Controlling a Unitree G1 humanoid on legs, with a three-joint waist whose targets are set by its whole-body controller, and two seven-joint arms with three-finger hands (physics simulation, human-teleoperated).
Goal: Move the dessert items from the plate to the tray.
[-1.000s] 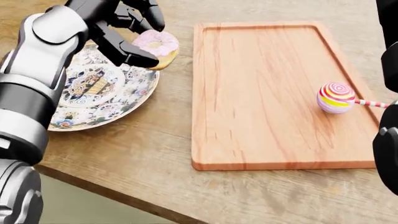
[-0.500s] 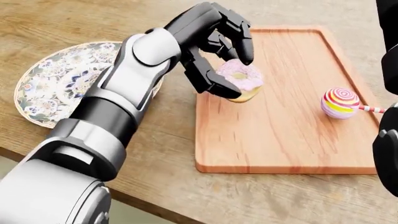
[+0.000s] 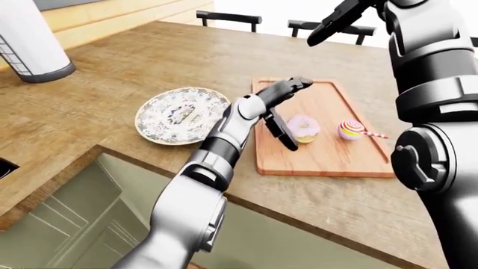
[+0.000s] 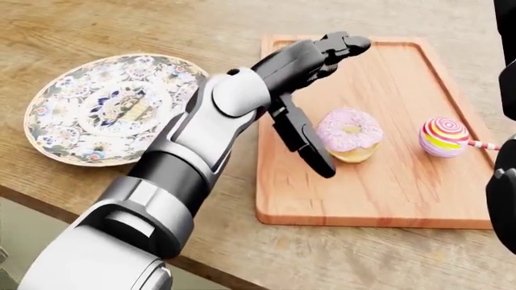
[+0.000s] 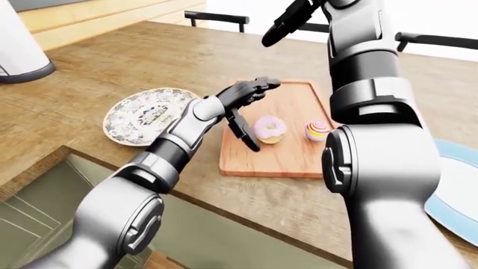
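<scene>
A pink-frosted donut (image 4: 349,134) lies on the wooden tray (image 4: 387,187), left of a striped lollipop (image 4: 443,136) that also lies on the tray. My left hand (image 4: 339,106) is open just left of the donut, with its fingers spread above it and the thumb pointing down beside it. It holds nothing. The patterned plate (image 4: 104,106) sits on the table left of the tray and is empty. My right hand (image 3: 340,19) is raised high above the tray's top end, fingers extended and empty.
A white cylinder (image 3: 29,45) stands at the table's upper left. Dark chairs (image 3: 228,18) stand beyond the table. A blue-rimmed plate (image 5: 455,190) lies to the right of the tray. The table edge (image 4: 242,275) runs just below the tray.
My left hand carried the donut from the plate rightward over the tray, set it down and opened its fingers. The lollipop has not moved.
</scene>
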